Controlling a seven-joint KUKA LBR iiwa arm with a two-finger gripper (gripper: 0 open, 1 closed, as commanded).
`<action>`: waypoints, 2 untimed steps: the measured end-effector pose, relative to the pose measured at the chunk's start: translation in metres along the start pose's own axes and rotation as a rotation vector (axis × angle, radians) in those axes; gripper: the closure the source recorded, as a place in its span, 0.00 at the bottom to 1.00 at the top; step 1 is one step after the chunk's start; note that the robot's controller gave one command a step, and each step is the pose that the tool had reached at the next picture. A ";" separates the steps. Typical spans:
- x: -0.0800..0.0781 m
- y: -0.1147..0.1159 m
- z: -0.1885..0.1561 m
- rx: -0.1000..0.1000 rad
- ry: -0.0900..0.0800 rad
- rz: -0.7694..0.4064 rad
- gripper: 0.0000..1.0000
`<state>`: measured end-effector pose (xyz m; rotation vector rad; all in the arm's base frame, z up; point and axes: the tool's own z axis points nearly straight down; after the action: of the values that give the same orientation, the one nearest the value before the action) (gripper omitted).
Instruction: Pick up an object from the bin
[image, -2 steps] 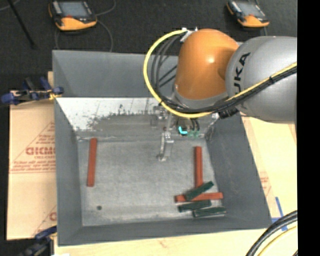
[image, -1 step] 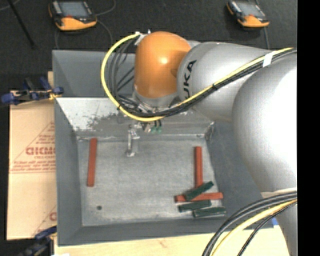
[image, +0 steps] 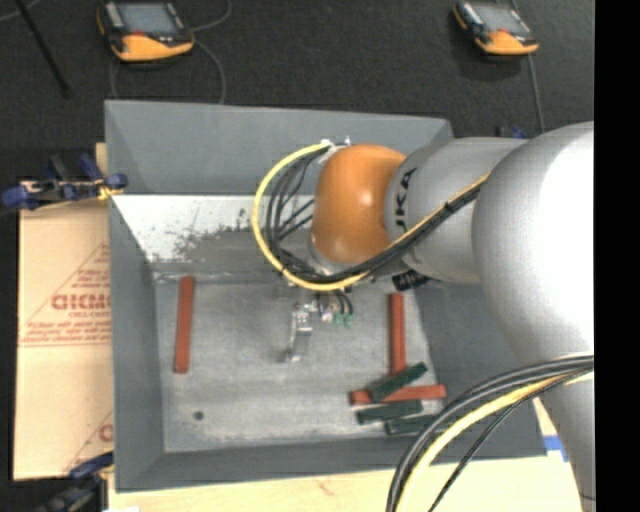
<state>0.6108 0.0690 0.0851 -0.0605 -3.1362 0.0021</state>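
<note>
My gripper (image: 296, 338) hangs below the orange wrist cover over the bare middle of the bin floor, with nothing seen in it. A long red bar (image: 397, 332) lies upright in the picture to its right, a hand's width away. Another red bar (image: 183, 323) lies near the left wall, farther off. Neither bar touches the gripper.
In the front right corner lies a small heap of bars: a green one (image: 393, 383) tilted, a red one (image: 400, 396) under it, and two dark green ones (image: 402, 414) at the front. The arm covers the bin's right back part.
</note>
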 end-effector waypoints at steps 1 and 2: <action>-0.017 -0.095 -0.073 0.004 -0.015 -0.174 0.00; -0.015 -0.090 -0.071 -0.001 -0.010 -0.177 1.00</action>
<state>0.6230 -0.0217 0.1557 0.2173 -3.1393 0.0003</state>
